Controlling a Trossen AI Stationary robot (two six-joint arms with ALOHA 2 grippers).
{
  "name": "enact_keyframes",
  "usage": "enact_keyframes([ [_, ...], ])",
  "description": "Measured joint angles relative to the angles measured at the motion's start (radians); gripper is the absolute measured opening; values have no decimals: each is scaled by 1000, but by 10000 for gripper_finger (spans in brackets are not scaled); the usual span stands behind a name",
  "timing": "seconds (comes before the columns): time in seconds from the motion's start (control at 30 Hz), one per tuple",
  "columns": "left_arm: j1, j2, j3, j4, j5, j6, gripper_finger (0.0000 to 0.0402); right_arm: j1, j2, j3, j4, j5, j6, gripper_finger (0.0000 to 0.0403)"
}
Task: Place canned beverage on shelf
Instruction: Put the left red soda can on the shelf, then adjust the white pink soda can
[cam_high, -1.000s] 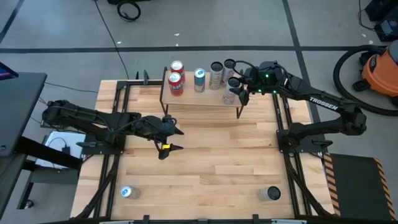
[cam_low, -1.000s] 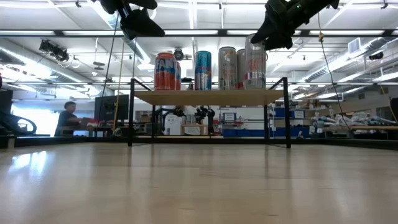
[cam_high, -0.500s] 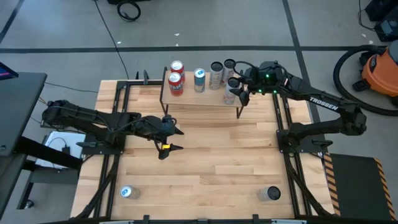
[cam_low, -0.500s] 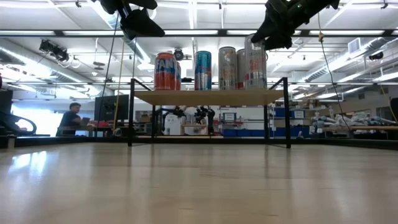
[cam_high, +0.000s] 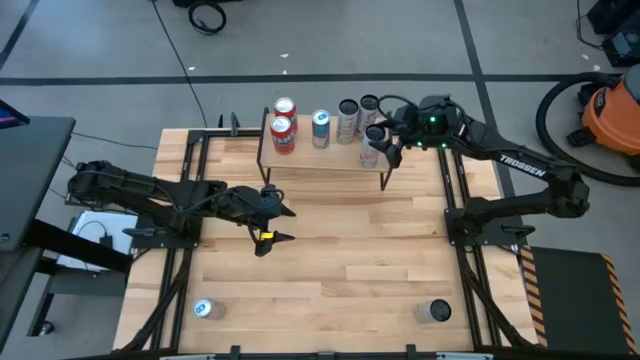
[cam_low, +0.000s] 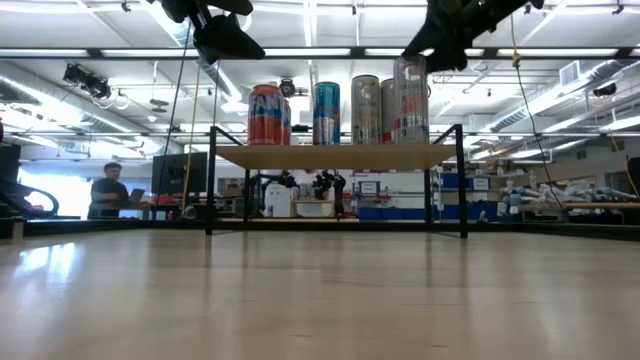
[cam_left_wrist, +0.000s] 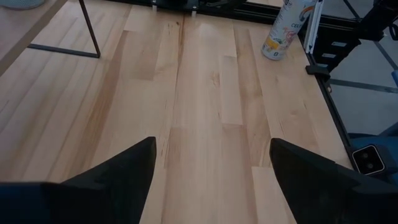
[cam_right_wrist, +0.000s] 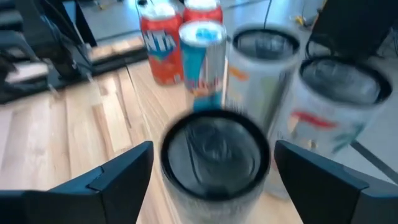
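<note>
The shelf stood at the upper centre of the high view, carrying two red cans, a blue can and three silver cans. The nearest silver can sat at the shelf's right end, upright on the board. The right gripper hovered just above it with its fingers spread wide on either side; it seemed clear of the can, though the wrist view was blurred. The left gripper hung over the bare table at centre left, its fingers wide apart and holding nothing. Two more cans stood near the table's lower edge.
</note>
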Motion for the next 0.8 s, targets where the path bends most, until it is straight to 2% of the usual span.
enact_keyframes([
  [0.3, 0, 0, 0, 0, 0, 0, 316, 0, -1, 85, 11, -24, -6, 353],
  [0.47, 0, 0, 0, 0, 0, -1, 316, -1, -1, 100, 128, -21, -49, 353],
  [0.53, 0, 0, 0, 0, 0, -1, 316, -6, 1, 100, 190, 13, -61, 353],
  [0.8, 0, 0, 0, 1, 0, -1, 316, -115, 46, 101, 294, 31, 8, 350],
])
